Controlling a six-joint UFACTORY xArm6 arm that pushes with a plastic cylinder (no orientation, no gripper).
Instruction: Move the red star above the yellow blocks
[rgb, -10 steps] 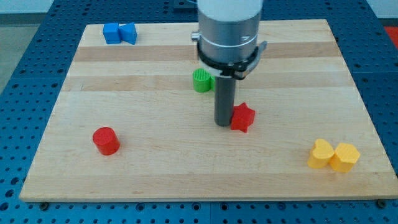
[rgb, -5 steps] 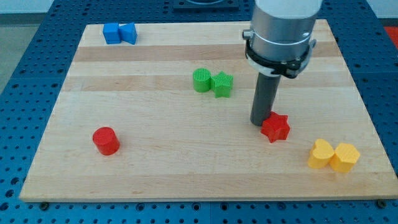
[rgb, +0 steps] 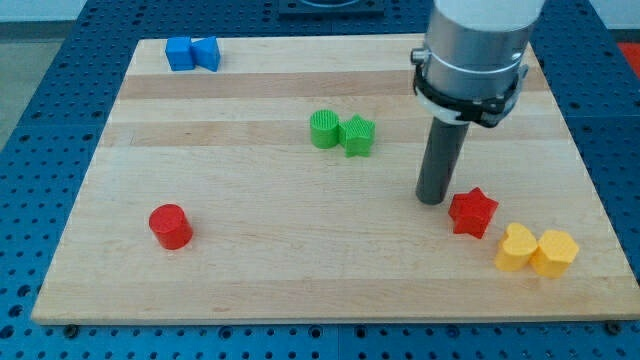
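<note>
The red star (rgb: 473, 212) lies on the wooden board at the view's lower right. It sits just up and to the left of two yellow blocks, a heart and a hexagon, which stand side by side near the board's bottom right corner. My tip (rgb: 434, 199) rests on the board just left of the red star, close to its upper left point, with a slight gap showing.
A green cylinder (rgb: 325, 129) and a green star (rgb: 358, 135) touch near the board's middle. Two blue blocks (rgb: 193, 53) sit at the top left. A red cylinder (rgb: 170, 226) stands at the lower left. The wooden board (rgb: 250, 270) lies on a blue perforated table.
My tip has moved right and slightly down, pushing the red star from the board's middle to a spot next to the yellow blocks. The other blocks have not moved.
</note>
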